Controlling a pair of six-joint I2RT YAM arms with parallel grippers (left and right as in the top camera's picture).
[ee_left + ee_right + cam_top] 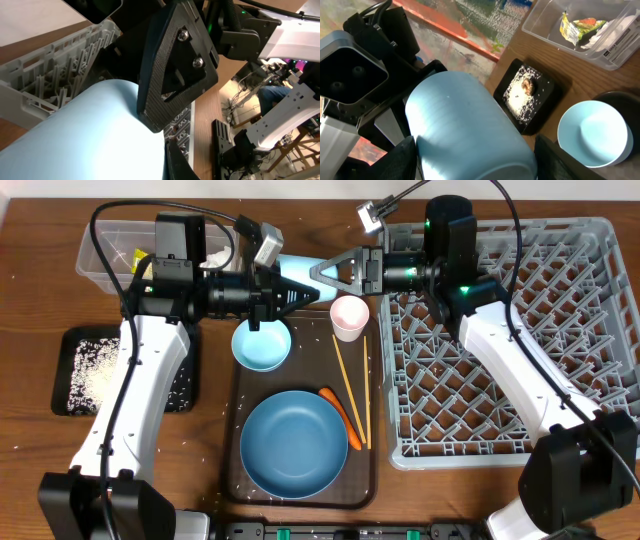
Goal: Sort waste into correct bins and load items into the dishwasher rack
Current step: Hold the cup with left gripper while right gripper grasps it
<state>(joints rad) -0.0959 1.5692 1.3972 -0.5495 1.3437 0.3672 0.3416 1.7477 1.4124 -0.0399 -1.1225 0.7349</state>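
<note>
Wooden bench (30, 470): above the far edge of the brown tray (236, 430), the blue cup (297, 268) lies sideways in the air. The left pincer (304, 292) is clenched on one end. The right pincer (322, 276) grasps the other end, beside the rack (600, 330).

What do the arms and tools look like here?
Both have white shell links, black joint housings and black cables looping above. The left arm ends in the left tool, black and tapered. The right arm shows green lights; the right tool has dark triangular plates with cut-outs and two screws.
</note>
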